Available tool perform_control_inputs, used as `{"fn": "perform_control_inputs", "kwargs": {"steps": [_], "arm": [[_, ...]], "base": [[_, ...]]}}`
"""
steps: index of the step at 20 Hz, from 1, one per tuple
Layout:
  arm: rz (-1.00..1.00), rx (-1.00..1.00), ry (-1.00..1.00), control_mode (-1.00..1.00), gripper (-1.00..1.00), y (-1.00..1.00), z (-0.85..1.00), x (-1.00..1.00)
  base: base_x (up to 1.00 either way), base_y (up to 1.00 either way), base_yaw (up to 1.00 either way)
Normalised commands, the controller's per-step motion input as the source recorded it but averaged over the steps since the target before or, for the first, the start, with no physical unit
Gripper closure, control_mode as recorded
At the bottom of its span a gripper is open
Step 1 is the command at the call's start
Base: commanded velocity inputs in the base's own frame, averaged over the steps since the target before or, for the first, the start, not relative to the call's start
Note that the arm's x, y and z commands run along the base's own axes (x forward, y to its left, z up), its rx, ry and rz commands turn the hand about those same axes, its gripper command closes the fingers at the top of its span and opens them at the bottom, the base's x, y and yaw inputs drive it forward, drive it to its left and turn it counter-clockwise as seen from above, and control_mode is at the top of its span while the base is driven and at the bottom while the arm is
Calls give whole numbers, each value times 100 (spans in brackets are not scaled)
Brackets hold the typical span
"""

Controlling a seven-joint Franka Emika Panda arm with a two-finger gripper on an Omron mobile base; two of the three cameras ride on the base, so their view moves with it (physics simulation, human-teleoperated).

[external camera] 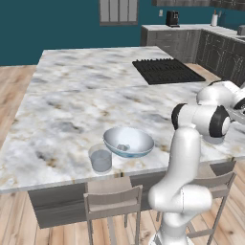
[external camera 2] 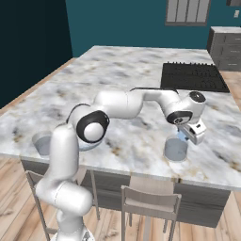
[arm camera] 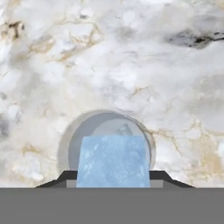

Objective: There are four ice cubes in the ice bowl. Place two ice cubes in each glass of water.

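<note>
1. Ice cube (arm camera: 113, 161) pinched between the dark claw (arm camera: 113, 180) tips, one flat pale-blue face turned squarely to the hand camera; near-square, so no long axis told.
2. Claw (external camera 2: 188, 135) partly spread, pressed onto the cube from both sides, pointed down over the right-hand glass of water (external camera 2: 176, 148).
3. Hung directly above that glass (arm camera: 106, 142) in the hand view, its round rim showing behind and around the cube; something small and pale seen inside, too blurred to name.
4. Ice bowl (external camera: 128, 141) set upright near the front edge of the marble surface (external camera: 86, 95), with at least one small cube (external camera: 125, 147) lying at its bottom.
5. Second glass of water (external camera: 100, 159) stood upright just beside the bowl's front-left, close to the surface's front edge.
6. Right-hand glass also stood near the front edge, well apart from the bowl.
7. Wide bare marble left behind both glasses; black stovetop (external camera: 166, 70) far back; two stools (external camera: 113, 205) tucked under the front edge.
</note>
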Motion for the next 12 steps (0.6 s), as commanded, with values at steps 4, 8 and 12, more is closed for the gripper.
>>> {"fn": "perform_control_inputs", "kwargs": {"steps": [4, 8, 12], "arm": [[6, -1, 10, -100, 100, -2, -39, 32], [7, -3, 22, -100, 100, 0, -10, 26], [6, -3, 21, -100, 100, 0, -2, 26]], "base": [[0, 0, 0], [0, 0, 0], [0, 0, 0]]}}
